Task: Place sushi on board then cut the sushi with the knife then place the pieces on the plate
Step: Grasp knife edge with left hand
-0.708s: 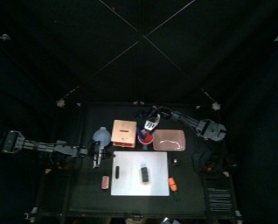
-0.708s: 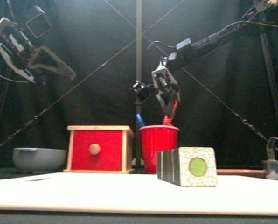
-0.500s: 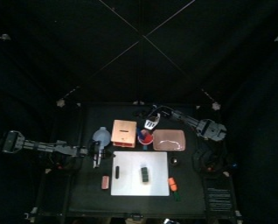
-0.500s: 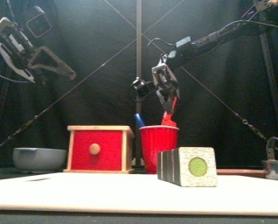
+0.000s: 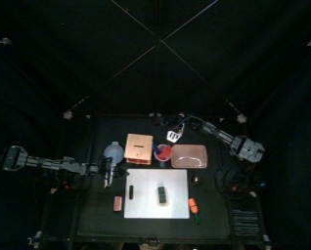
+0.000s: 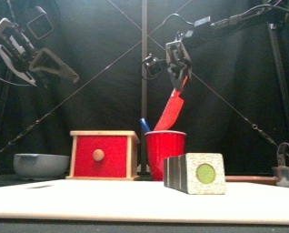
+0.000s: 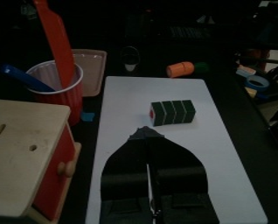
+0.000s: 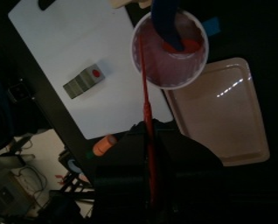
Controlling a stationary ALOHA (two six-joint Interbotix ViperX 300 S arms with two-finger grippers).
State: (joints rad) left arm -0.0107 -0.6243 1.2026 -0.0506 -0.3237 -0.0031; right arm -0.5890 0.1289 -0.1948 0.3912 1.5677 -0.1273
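My right gripper (image 6: 174, 65) is shut on the handle of the red knife (image 6: 170, 107), which hangs slanted with its tip at the mouth of the red cup (image 6: 165, 151). In the right wrist view the red knife (image 8: 148, 109) runs from the jaws down to the red cup (image 8: 169, 48). The blue knife (image 8: 165, 21) stays in the cup. The dark green sushi roll (image 5: 161, 195) lies on the white board (image 5: 143, 186). The pink plate (image 5: 189, 155) lies right of the cup. My left gripper (image 5: 109, 176) rests shut at the board's left edge.
A wooden box with a red drawer front (image 6: 102, 155) stands left of the cup, with a blue-grey bowl (image 6: 40, 164) further left. A small pink toy lies left of the board and an orange carrot right of it. A metal cutter (image 6: 286, 166) is at the right.
My right gripper has risen and moved slightly right, drawing the red knife up out of the red cup. The left arm has not moved.
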